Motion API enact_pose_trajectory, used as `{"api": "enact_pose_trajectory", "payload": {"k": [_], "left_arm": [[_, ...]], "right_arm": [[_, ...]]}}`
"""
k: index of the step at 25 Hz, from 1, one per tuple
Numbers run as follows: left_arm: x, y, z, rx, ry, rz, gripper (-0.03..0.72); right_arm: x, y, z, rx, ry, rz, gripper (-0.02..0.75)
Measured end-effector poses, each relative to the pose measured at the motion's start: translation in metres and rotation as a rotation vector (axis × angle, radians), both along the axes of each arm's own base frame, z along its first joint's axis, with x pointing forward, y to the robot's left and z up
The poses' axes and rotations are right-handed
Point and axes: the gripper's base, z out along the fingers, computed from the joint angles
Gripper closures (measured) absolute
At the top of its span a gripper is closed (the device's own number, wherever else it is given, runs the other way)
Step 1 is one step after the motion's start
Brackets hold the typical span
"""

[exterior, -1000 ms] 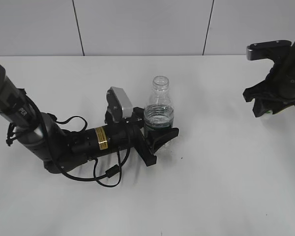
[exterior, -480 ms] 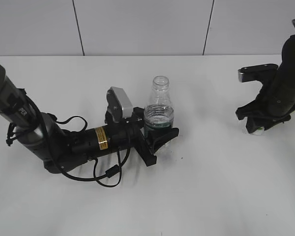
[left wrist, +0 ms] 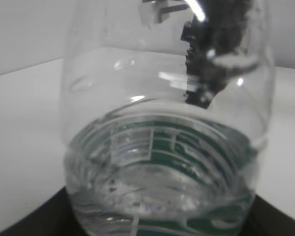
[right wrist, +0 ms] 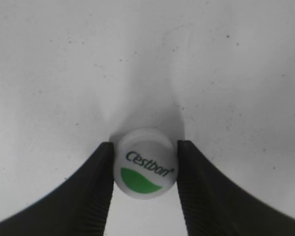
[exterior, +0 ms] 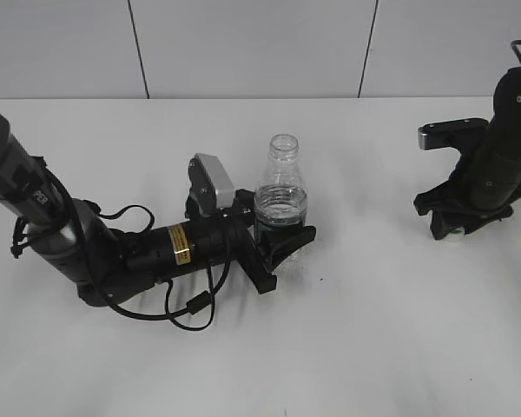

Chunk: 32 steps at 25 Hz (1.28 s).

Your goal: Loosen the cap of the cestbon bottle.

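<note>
1. Here, the right gripper (right wrist: 145, 169) releases the cap (right wrist: 145, 169) at the table (exterior: 399, 330) on the far right.
2. Centre-left, the left gripper (exterior: 282, 239) clamps the cestbon bottle (exterior: 282, 195), capless.
3. Light, thin-walled; grip the labelled band.

At the right edge of the frame, the right gripper (exterior: 456, 228) now sits lower and slightly further left than a second ago, close above the table (exterior: 373, 347). The cap (right wrist: 145, 163) between its fingers comes down with it.
</note>
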Motion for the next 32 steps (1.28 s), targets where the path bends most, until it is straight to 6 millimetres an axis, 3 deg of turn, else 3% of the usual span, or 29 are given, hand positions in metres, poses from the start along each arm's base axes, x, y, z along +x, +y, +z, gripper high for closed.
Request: {"api": "enact_pose_trajectory", "payload": {"k": [4,6,11,17,21,32], "left_arm": [[0.000,0.000,0.000,0.000,0.000,0.000,0.287],[0.000,0.000,0.000,0.000,0.000,0.000,0.287],[0.000,0.000,0.000,0.001,0.000,0.000,0.285],[-0.001,0.002,-0.009,0.068,0.037,0.011,0.189],[0.000,0.002,-0.008,0.069,0.041,0.013,0.167],[0.006,-0.002,0.040,-0.018,0.032,0.011,0.161]], "right_arm": [[0.000,0.000,0.000,0.001,0.001,-0.001,0.202],[-0.001,0.000,0.001,0.001,0.004,-0.001,0.164],[-0.001,0.000,0.010,0.003,-0.014,0.000,0.164],[-0.002,0.000,0.012,0.003,-0.004,-0.001,0.164],[-0.003,0.000,0.011,0.001,0.011,-0.001,0.164],[-0.005,0.000,0.012,-0.001,0.025,0.001,0.164]]}}
